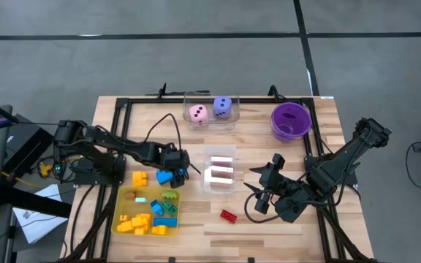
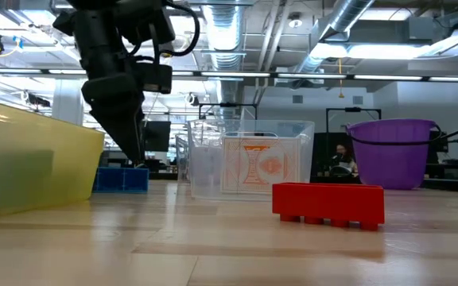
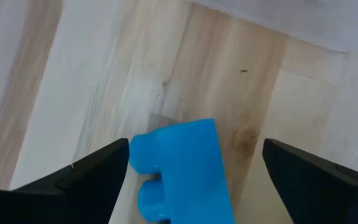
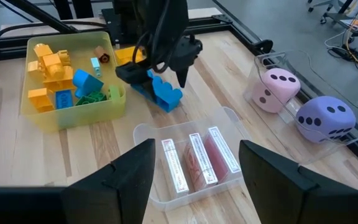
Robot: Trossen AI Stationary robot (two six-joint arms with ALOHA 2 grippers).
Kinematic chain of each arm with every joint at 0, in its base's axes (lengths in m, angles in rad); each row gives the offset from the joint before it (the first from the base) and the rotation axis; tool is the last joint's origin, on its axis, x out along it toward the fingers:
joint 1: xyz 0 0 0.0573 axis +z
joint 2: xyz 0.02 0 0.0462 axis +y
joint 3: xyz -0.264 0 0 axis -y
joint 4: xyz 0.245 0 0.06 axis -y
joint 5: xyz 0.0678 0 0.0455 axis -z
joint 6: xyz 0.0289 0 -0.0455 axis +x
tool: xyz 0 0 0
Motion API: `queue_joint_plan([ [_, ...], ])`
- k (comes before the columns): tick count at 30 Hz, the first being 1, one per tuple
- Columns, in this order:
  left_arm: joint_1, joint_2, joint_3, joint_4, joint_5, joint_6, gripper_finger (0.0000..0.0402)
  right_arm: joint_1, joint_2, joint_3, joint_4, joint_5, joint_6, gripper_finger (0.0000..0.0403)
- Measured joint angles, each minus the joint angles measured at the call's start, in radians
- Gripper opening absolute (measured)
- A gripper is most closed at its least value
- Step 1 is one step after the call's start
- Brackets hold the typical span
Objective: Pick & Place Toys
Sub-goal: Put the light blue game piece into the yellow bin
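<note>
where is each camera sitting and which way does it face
High: above the table, looking straight down; both arms show, left gripper over the blue brick, right gripper near the card box.
Low: at tabletop height, looking level across; red brick up front, left arm coming down.
Left wrist: looks down past its own open fingers at the blue brick.
Right wrist: looks across the card box to the left arm, tray and dice.
All four share the blue brick.

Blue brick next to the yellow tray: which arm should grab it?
Left. The left gripper is open right over the blue brick, its fingers either side of it. The right gripper sits beyond the clear card box, nearer the red brick.
</note>
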Motion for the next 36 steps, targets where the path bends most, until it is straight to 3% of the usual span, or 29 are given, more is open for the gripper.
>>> queue_joint_plan([
  [8, 0.031, 0.004, 0.0, -0.116, -0.002, -0.082, 0.0369, 0.0, 0.0, 0.0, 0.0, 0.0, 0.0, 0.0225],
  [17, 0.087, 0.023, 0.0, -0.104, 0.051, -0.09, 0.0374, 0.0, 0.0, 0.0, 0.0, 0.0, 0.0, 0.0225],
  [21, 0.108, 0.069, 0.0, -0.079, 0.111, -0.09, 0.0371, 0.0, 0.0, 0.0, 0.0, 0.0, 0.0, 0.0225],
  [27, 0.128, 0.144, 0.005, -0.077, 0.116, -0.087, 0.0364, 0.0, 0.0, 0.0, 0.0, 0.0, 0.0, 0.0225],
  [31, 0.133, 0.152, 0.005, -0.07, 0.113, -0.087, 0.0346, 0.0, 0.0, 0.0, 0.0, 0.0, 0.0, 0.0225],
  [36, 0.133, 0.124, -0.002, -0.043, 0.104, -0.084, 0.029, 0.0, 0.0, 0.0, 0.0, 0.0, 0.0, 0.0225],
])
